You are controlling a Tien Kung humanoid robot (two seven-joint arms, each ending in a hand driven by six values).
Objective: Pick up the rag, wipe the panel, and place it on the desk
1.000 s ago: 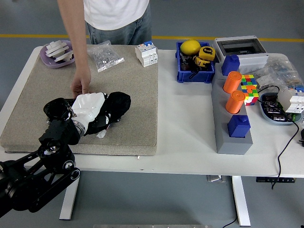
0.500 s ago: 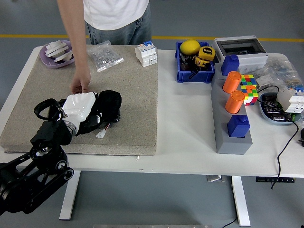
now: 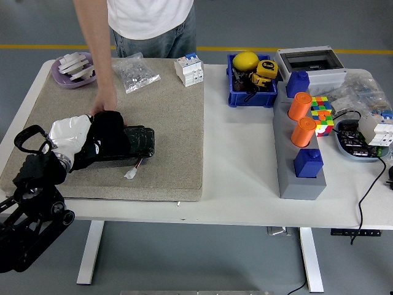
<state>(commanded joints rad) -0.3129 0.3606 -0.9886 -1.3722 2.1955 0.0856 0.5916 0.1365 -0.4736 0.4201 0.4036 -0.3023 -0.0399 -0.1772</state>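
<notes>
A black panel [image 3: 120, 144] lies on the left part of the beige mat [image 3: 166, 117], with a small white connector [image 3: 130, 174] at its near edge. My left hand [image 3: 73, 138], white-covered at the end of a black arm, grips the rag's left end, and part of the rag drapes over its fingers. The hand drags the rag leftward across the panel near its left edge. A person at the far side rests a hand [image 3: 104, 106] on the panel just behind the rag. My right arm is out of sight.
On the beige mat's far edge sit a purple dish [image 3: 75, 69], a clear bag of parts [image 3: 135, 72] and a white breaker [image 3: 189, 69]. To the right stand a blue bin [image 3: 252, 80], a grey block with orange cylinders [image 3: 301, 141] and a Rubik's cube [image 3: 322, 114].
My left hand has dragged the rag leftward across the panel, about a hand's width. The rag now partly covers the hand. The person's hand stayed in place.
</notes>
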